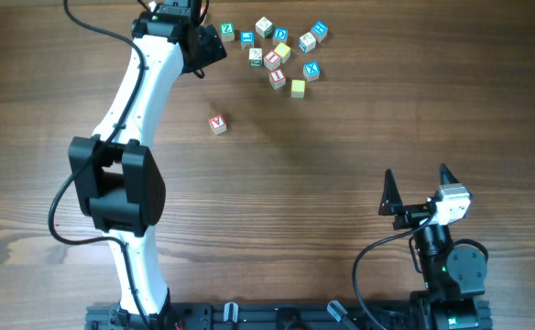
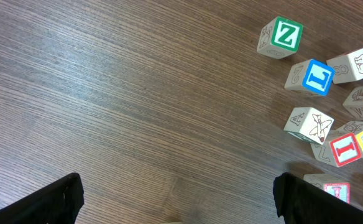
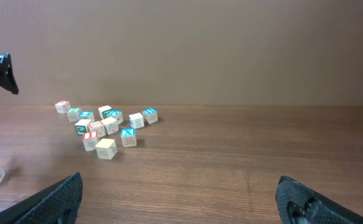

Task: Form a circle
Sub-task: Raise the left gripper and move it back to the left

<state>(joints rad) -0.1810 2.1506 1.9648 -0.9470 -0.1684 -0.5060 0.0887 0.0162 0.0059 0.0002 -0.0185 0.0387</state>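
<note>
Overhead, straight down on the whole counter (image 1: 341,183). Left wrist, close above the wood, catching the letter cubes (image 2: 318,78) at right. Right wrist, low from the near edge, facing the same letter cubes (image 3: 107,127) far off.

end effector (image 3: 178,180): wide apart | letter cubes (image 3: 107,127): clustered, far middle
</note>
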